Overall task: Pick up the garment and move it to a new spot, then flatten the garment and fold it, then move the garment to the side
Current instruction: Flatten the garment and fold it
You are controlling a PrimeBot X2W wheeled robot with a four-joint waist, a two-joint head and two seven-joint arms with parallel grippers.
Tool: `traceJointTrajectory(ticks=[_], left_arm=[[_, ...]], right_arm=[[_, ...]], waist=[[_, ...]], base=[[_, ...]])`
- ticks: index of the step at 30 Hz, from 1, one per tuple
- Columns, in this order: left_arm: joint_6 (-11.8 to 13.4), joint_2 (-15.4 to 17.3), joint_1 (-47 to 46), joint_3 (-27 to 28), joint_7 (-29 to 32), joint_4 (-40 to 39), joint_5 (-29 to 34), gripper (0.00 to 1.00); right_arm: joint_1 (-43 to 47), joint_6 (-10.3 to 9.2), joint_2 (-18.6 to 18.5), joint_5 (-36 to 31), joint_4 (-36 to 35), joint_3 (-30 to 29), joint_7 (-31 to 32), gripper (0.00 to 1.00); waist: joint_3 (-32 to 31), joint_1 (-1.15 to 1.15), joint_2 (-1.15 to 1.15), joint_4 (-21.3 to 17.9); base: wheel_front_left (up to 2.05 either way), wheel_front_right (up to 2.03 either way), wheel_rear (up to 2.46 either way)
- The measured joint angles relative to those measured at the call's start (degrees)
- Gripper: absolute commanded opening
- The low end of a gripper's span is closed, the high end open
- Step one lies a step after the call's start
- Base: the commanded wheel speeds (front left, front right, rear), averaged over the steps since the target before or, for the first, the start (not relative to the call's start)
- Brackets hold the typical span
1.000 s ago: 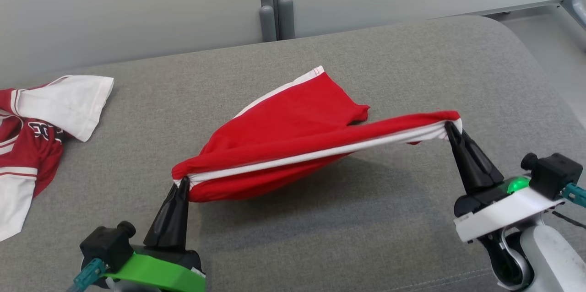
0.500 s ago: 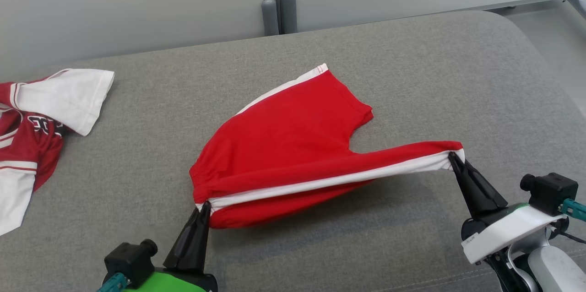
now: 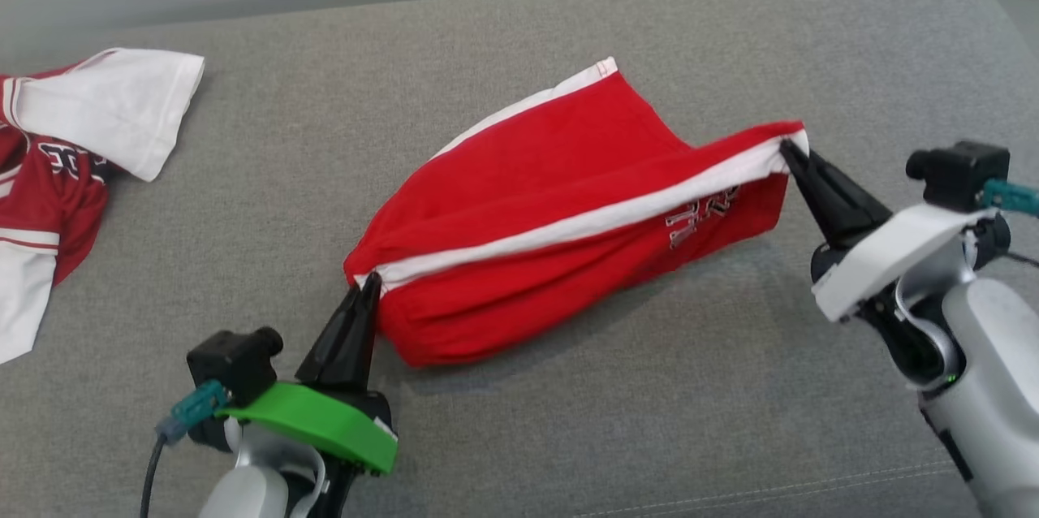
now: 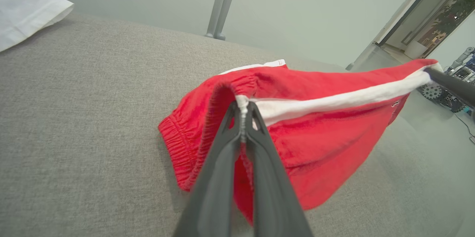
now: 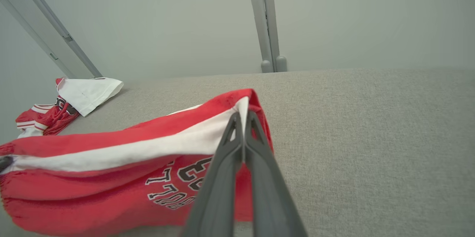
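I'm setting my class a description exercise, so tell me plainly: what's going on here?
A robot holds a pair of red shorts over a grey cushioned surface. Its left hand is shut on the waistband end of the white side stripe, its right hand on the stripe's other end, pulling it taut between them. The rest of the shorts sags onto the surface, not yet flat or folded. A red and white jersey lies apart at the far left.

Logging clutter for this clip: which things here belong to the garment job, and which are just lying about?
In the job: red shorts, left gripper, right gripper, fingers pinching its white stripe.
Lying about: red-and-white jersey on the grey cushion's left.
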Motion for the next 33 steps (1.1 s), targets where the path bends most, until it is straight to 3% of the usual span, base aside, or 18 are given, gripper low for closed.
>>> traceJointTrajectory(ticks=[16, 33], left_arm=[[1.42, -1.48, -15.41, -0.83, 1.92, 9.28, -2.16, 0.0], [1.65, -2.02, -22.57, -7.62, -0.24, 14.48, -6.86, 0.0]], right_arm=[[-20.29, 0.0, -2.24, 1.36, 11.09, 4.58, 11.54, 0.0], [-29.54, -0.01, -2.07, 3.35, 21.03, 6.81, 13.04, 0.0]], waist=[[8.92, 0.0, 0.0, 5.22], [13.59, 0.0, 0.0, 10.8]], base=[[0.0, 0.0, 0.0], [0.0, 0.0, 0.0]])
